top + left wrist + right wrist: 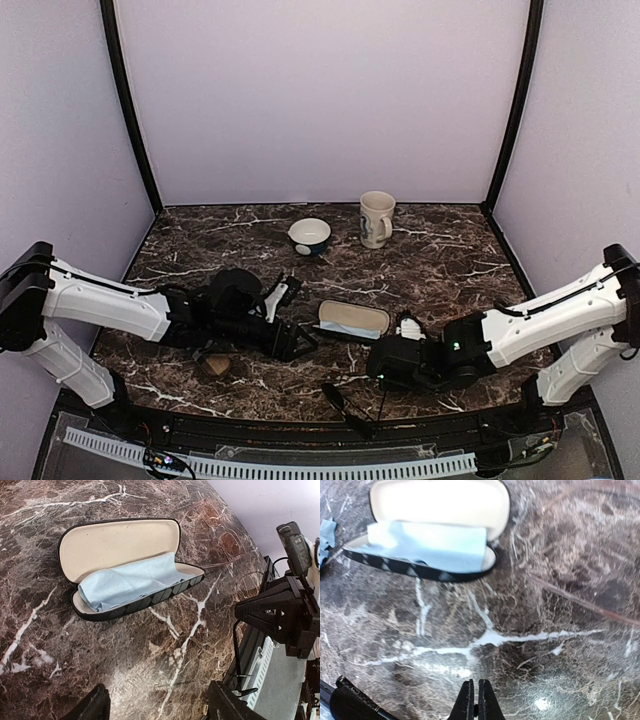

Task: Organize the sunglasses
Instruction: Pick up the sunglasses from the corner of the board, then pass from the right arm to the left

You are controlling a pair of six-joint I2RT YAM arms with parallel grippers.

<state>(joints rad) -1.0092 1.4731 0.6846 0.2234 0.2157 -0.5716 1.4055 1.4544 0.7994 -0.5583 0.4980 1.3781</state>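
The sunglasses (220,532) lie flat on the marble table just beyond the open black checkered case (127,567), their brownish lenses faint against the stone. A thin wire arm of them (580,600) crosses the right wrist view. The case (353,320) has a cream lining and holds a light blue cloth (130,580); it also shows in the right wrist view (435,535). My left gripper (162,710) is open and empty, a short way in front of the case (300,342). My right gripper (474,687) is shut on a thin arm of a black pair of glasses, low over the table near the case (378,362).
A white and blue bowl (309,235) and a cream mug (377,218) stand at the back. A small brown object (215,365) lies beneath the left arm. The black glasses are at the table's front edge.
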